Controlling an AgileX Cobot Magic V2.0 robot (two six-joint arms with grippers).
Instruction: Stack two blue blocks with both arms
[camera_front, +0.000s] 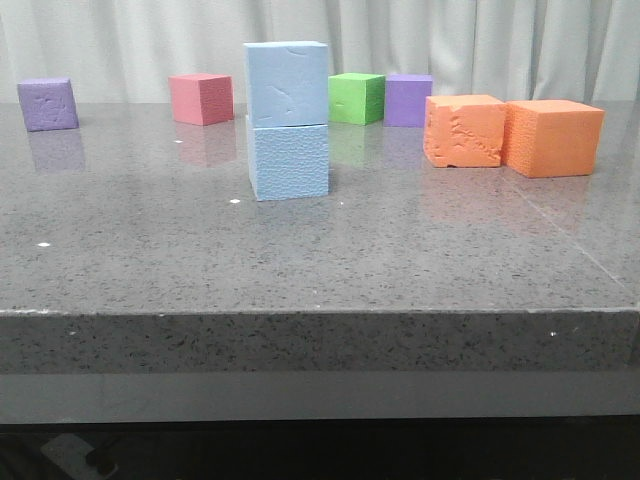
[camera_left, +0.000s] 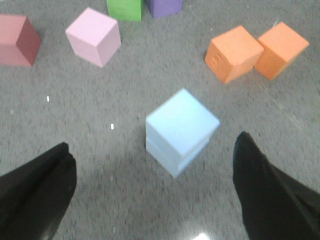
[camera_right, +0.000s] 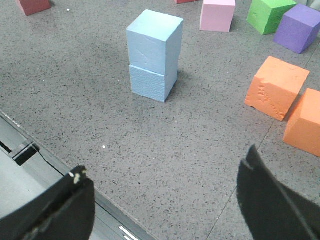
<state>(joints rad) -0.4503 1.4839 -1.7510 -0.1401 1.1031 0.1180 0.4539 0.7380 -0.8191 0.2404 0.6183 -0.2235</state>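
Note:
Two pale blue blocks stand stacked near the table's middle: the upper block (camera_front: 287, 82) rests on the lower block (camera_front: 289, 160), slightly offset. The stack also shows in the left wrist view (camera_left: 182, 129) and in the right wrist view (camera_right: 154, 55). My left gripper (camera_left: 152, 150) is open and empty, above the stack and just short of it, its black fingers (camera_left: 260, 185) wide apart. My right gripper (camera_right: 165, 182) is open and empty over the table's front edge, well back from the stack. Neither gripper shows in the front view.
Two orange cubes (camera_front: 465, 130) (camera_front: 553, 136) sit at the right. A green cube (camera_front: 357, 97), a purple cube (camera_front: 408, 99) and a red-pink cube (camera_front: 202, 98) line the back; another purple cube (camera_front: 48, 104) is far left. A pale pink cube (camera_left: 94, 36) stands behind the stack.

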